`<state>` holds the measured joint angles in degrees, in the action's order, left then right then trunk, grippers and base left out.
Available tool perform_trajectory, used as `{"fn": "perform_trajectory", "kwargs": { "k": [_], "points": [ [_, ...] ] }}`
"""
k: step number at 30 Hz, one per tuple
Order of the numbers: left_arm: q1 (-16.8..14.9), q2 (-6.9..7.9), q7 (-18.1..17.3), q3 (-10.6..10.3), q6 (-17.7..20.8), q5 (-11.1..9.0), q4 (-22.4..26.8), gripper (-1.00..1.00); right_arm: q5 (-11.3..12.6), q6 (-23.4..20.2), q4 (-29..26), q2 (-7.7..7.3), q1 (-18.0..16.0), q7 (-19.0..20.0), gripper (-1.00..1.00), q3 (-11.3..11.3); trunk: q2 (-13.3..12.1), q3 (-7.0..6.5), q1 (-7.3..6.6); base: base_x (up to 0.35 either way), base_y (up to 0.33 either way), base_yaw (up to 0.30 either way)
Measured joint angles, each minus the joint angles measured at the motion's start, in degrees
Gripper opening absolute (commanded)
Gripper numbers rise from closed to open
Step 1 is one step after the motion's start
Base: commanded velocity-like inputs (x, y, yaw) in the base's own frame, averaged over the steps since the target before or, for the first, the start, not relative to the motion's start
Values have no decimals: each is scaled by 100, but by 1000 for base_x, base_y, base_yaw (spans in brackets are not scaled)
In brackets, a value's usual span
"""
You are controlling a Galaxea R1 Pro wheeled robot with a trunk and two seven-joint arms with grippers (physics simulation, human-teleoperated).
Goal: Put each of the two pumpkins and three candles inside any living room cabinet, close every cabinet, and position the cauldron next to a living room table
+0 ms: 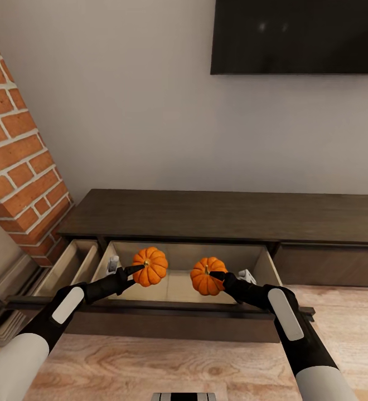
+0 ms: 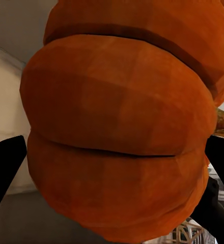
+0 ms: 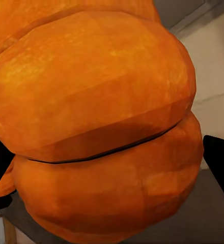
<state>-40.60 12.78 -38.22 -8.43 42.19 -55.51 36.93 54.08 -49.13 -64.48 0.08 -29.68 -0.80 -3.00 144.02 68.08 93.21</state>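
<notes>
Ribbed orange pumpkins (image 1: 150, 266), gripped.

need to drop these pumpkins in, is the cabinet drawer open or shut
Open: the drawer is pulled out, its pale inside showing beneath both pumpkins.

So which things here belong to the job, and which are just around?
Job:
- left pumpkin, held by the left gripper
- right pumpkin, held by the right gripper
- cabinet, its drawer open under both

Just around:
- TV
- brick pillar
- side drawer
</notes>
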Motion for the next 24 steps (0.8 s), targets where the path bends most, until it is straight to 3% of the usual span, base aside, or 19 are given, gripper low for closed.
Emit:
{"fn": "perform_trajectory", "kwargs": {
  "k": [24],
  "points": [
    [-2, -2, 0, 1, -33, -1, 1, -100, -3, 0, 0, 0, 0, 0, -100, 0, 0, 0, 1, 32, 0, 0]
  ]
}}
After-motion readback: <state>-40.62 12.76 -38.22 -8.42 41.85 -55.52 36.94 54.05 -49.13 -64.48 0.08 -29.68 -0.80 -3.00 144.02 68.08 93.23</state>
